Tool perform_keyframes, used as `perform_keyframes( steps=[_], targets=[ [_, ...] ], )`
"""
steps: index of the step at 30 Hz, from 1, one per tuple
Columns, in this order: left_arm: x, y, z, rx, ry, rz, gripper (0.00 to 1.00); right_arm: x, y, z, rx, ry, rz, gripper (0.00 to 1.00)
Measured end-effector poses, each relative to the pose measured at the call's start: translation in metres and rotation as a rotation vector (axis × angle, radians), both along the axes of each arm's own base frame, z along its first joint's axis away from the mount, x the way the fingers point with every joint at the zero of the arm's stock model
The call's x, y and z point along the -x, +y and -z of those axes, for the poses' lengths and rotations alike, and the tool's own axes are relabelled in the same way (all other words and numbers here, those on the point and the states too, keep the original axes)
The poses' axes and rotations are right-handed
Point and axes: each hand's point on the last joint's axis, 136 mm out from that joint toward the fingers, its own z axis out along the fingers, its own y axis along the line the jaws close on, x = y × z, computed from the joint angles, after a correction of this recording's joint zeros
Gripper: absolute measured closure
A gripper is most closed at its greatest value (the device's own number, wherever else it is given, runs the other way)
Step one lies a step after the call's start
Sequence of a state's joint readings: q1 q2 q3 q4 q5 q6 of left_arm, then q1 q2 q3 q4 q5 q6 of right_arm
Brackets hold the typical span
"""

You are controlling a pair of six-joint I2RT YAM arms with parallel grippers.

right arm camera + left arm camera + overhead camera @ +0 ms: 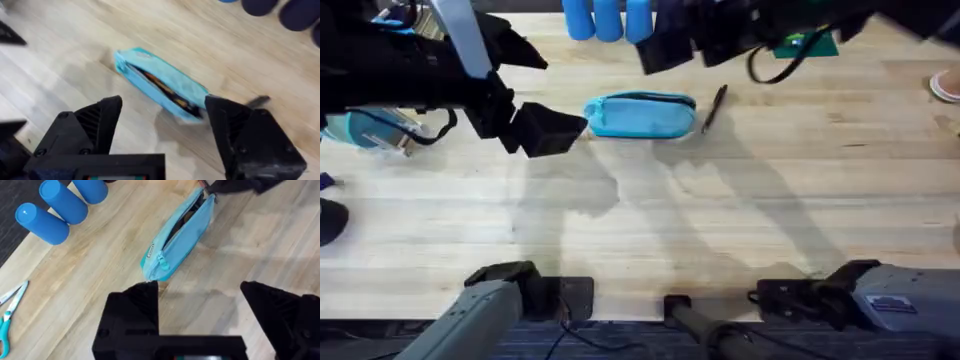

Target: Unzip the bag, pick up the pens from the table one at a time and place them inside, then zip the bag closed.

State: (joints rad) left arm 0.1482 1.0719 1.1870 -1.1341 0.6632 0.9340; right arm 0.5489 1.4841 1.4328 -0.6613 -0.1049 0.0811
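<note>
The light-blue bag (640,115) lies lengthwise on the table (720,220) at the back middle. Its zipper is open, and orange pens (165,90) show inside the bag (160,85). A slim black pen (713,108) lies on the wood just right of the bag. My left gripper (548,128) hovers open just left of the bag's end (160,267), holding nothing. My right gripper (668,45) hangs open above and behind the bag, empty too; the bag lies well below its fingers (95,120).
Three blue cylinders (608,18) stand at the back edge behind the bag. Teal-handled scissors (7,315) lie to the left. A green object (810,45) sits at the back right, and a teal item (370,130) at the far left.
</note>
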Motion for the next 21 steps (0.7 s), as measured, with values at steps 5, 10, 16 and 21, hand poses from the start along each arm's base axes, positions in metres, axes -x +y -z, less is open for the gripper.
perform_keyframes(
  steps=[5, 10, 16, 21],
  targets=[
    [0.000, 0.000, 0.000, -0.002, 0.001, -0.002, 0.008, 0.011, -0.016, -0.009, 0.109, -0.001, -0.082, 0.006],
    [0.000, 0.000, 0.000, 0.000, 0.003, -0.004, 0.008, 0.018, -0.020, -0.010, 0.179, -0.025, -0.167, 0.006],
    [0.000, 0.000, 0.000, 0.001, 0.004, -0.006, 0.009, 0.017, -0.021, -0.010, 0.211, -0.051, -0.200, 0.006],
    [0.000, 0.000, 0.000, 0.001, 0.005, -0.006, 0.008, 0.017, -0.021, -0.009, 0.222, -0.058, -0.212, 0.219]
  ],
)
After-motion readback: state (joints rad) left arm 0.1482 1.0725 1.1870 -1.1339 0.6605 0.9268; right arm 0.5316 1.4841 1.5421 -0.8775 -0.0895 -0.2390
